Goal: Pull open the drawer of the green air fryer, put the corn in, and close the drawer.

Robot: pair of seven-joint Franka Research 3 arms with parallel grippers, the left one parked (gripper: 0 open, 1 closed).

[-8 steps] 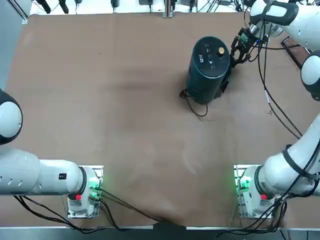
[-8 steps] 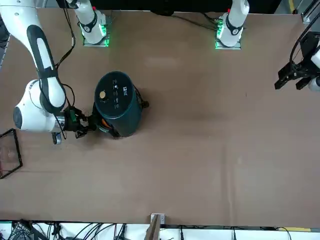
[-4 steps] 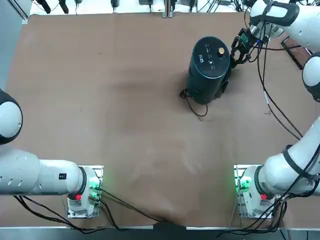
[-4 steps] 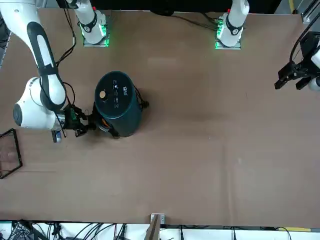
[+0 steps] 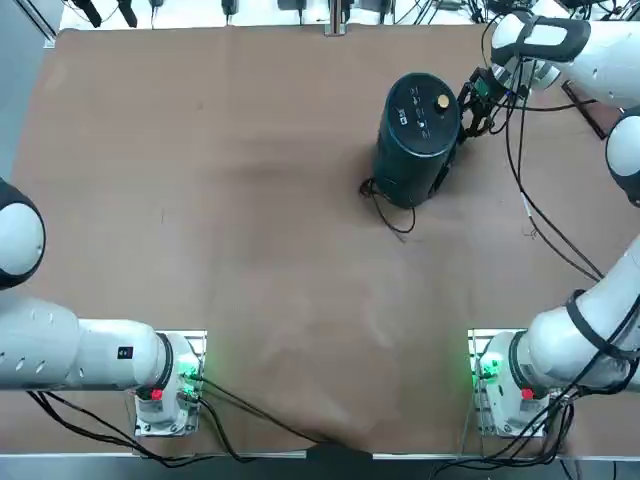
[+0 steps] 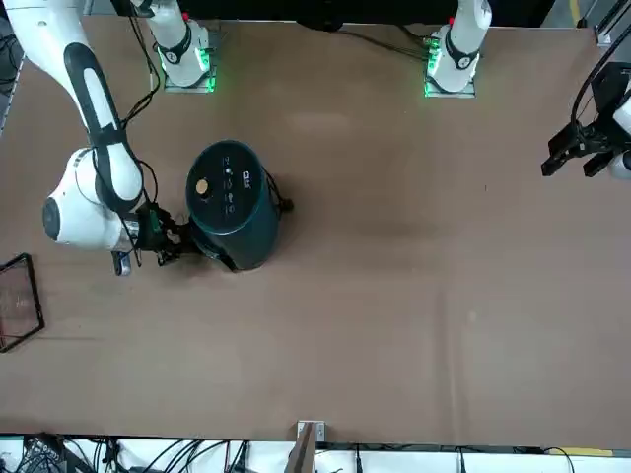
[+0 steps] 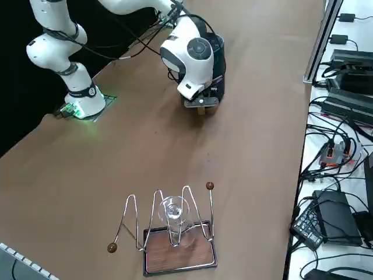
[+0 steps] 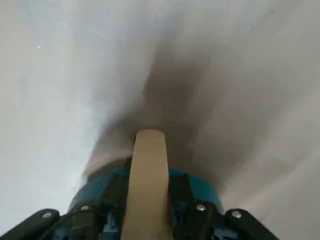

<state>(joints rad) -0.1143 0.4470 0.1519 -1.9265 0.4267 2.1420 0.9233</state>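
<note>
— Fryer placement, please: where is it on the counter?
— The green air fryer [image 5: 418, 140] stands upright toward one o'clock from the counter's [image 5: 250, 230] middle, seen from overhead. Its black top panel faces up, with the small gold knob [image 5: 441, 101] on the side nearest the working arm
— And the cord?
— The black cord [image 5: 388, 210] curls on the counter at about seven o'clock of the fryer's base, touching it
— Where is the right gripper?
— The right gripper [image 5: 468, 110] is low down at roughly three o'clock of the fryer in the overhead view, just beside the lower body. From across the counter it [image 6: 175, 244] sits on the opposite side of the picture, pointing mostly down beside the fryer's foot
— State of the fingers?
— Half open. The fingers [image 8: 147, 190] are closed on the fryer's beige drawer handle
— Touching the fryer?
— Yes. The tips sit right at its wall, and the wrist view shows the handle between them. From the raised side camera they show just below the white wrist
— What about the drawer?
— The drawer [image 6: 218, 256] is the dark section at the bottom of the cylinder, on the side that faces the gripper. It looks tucked into the body, though whether it is fully home I cannot tell
— Anything else out there?
— A wire rack [image 7: 175, 233] on a brown framed base with a clear glass in it, well apart from the fryer, out past the arm at the counter's edge
</note>
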